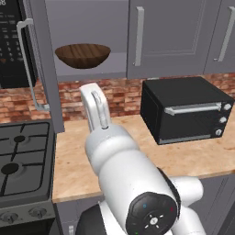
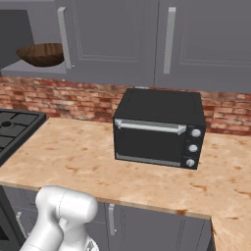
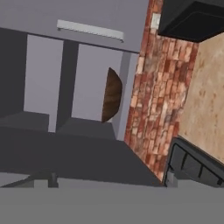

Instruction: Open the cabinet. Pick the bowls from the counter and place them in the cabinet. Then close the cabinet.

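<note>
The cabinet's [image 1: 170, 36] left door [image 1: 46, 69] stands swung open, while its right door [image 2: 112, 34] is shut. The dark-brown wooden bowl [image 1: 82, 55] rests upright on the lower shelf inside, also seen as the bowl [image 2: 41, 54] and, rolled sideways, the bowl [image 3: 113, 94]. The white-grey marble bowl is out of view. My arm's white wrist [image 1: 95, 108] rises over the tan counter [image 1: 78, 156] just below the open compartment, and the fingers are hidden behind it. The hand view looks up into the cabinet past the open door.
A black toaster oven [image 1: 183, 110] stands on the counter at the right, against the brick wall [image 2: 73, 98]. The black gas stove [image 1: 23, 160] borders the counter's left end. A black microwave [image 1: 9, 41] hangs beyond the open door.
</note>
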